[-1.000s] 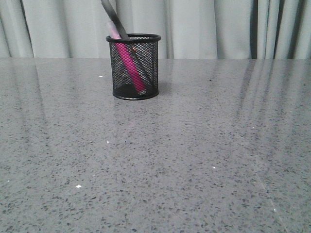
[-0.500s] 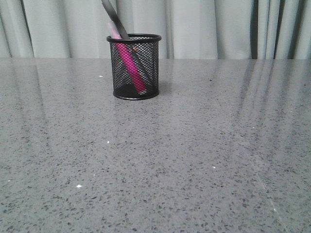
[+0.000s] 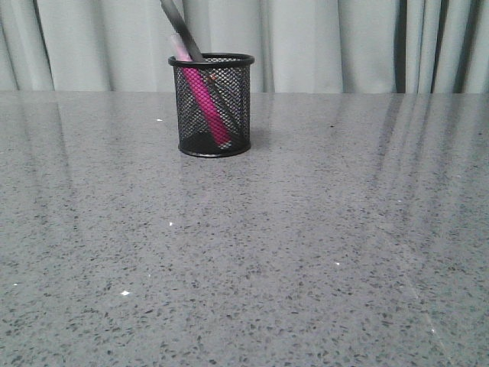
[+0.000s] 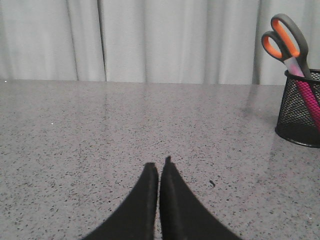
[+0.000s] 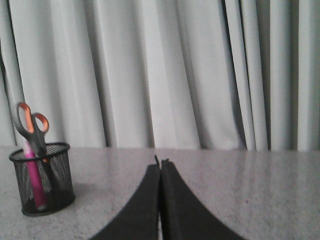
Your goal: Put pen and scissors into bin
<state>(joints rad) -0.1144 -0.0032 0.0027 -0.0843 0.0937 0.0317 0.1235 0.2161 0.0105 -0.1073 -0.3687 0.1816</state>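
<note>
The left gripper point(image 4: 159, 167) shows its two black fingers pressed together, tips touching, holding nothing, low over the table; the right gripper point(image 5: 160, 165) is likewise closed flat on itself and empty; neither appears in the front view.

No brand, label or writing can be read on anything in these views.

The black wire-mesh bin point(image 3: 212, 105) stands upright on the grey speckled stone table point(image 3: 244, 252), towards the far edge and a little left of centre in the front view; the magenta pen point(image 3: 203, 99) leans inside it, its pale end rising just above the rim; the scissors point(image 4: 286, 41) stand in the same bin, blades down, their grey handles with orange-lined loops sticking well above the rim and tilted; pen and scissors lie close against each other inside the mesh.

Behind the table hangs a pale pleated curtain point(image 3: 328, 42) across the whole background; both grippers are well apart from the bin, with only bare tabletop between them and it.
</note>
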